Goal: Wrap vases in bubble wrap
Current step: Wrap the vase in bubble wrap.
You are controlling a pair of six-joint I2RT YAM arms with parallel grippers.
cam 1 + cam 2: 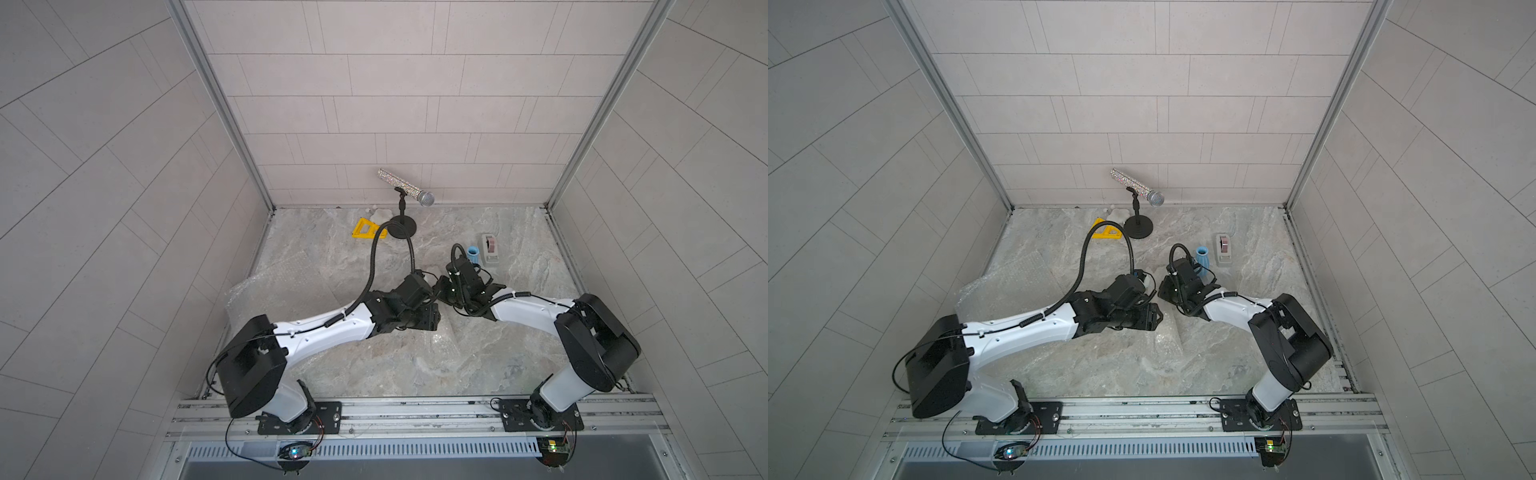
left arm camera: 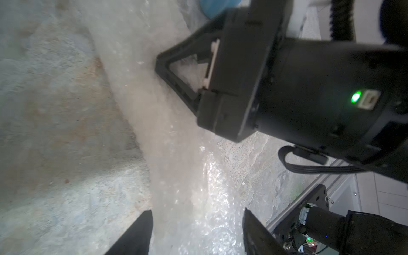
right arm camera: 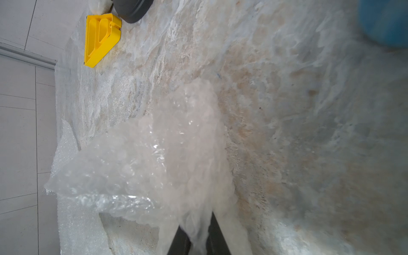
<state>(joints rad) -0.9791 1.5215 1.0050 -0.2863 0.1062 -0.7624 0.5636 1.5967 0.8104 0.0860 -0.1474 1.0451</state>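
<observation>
Fold of bubble wrap [image 3: 154, 159] clamped in right gripper [image 3: 196, 224]; left gripper [image 2: 197, 213] released, jaws apart astride same sheet.

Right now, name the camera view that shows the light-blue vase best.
A top view, where the light-blue vase stands upright with rim and body showing. Both wrist views catch only a blurred blue sliver at the frame edge.

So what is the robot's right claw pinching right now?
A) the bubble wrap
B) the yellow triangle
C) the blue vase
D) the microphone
A: the right wrist view shows the right gripper closed on a bunched fold of the bubble wrap.
</observation>
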